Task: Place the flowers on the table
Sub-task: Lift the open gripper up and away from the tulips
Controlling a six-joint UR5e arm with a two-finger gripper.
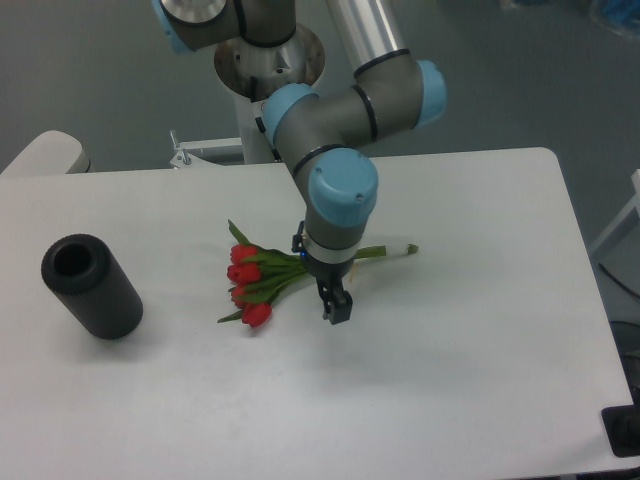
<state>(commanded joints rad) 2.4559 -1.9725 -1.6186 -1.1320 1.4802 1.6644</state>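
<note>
The flowers lie flat on the white surface, well right of a black cylinder. The gripper hangs just right of them, fingers open and holding nothing, suggesting placement is done.

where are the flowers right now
In the camera view the flowers lie on the white table near its middle, just beside the end effector and well to the right of the black cylinder.
</note>
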